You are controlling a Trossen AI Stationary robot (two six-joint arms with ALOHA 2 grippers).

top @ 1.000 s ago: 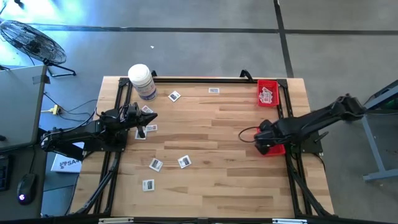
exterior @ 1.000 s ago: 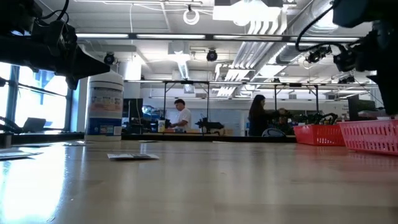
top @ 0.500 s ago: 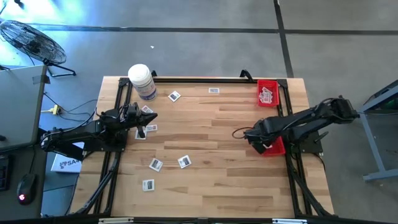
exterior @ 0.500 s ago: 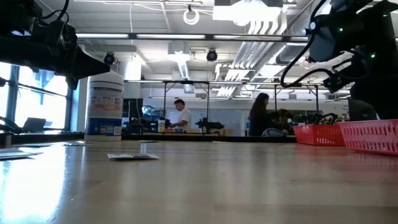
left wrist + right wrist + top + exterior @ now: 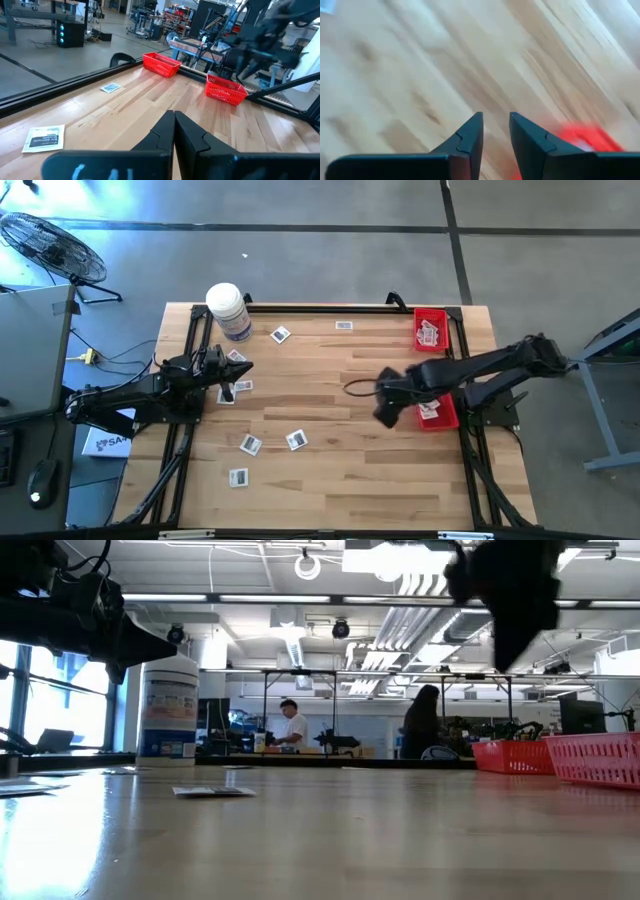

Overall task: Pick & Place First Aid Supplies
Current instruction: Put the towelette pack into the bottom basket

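Note:
Several small white packets lie flat on the wooden table's left half; one shows close in the left wrist view. More packets sit in the far red basket. My left gripper waits, shut, over the packets near the left edge; its fingers are together and empty. My right gripper hangs above bare wood just left of the near red basket. Its fingers stand a narrow gap apart with nothing between them.
A big white jar stands at the far left corner. Black frame rails run along the table's left, far and right sides. Bare wood lies in the table's middle and near right. People stand far off in the room behind.
My right gripper has swung from above the near red basket toward the table's left, out over the bare wood just left of that basket. The left arm and the packets have stayed where they were.

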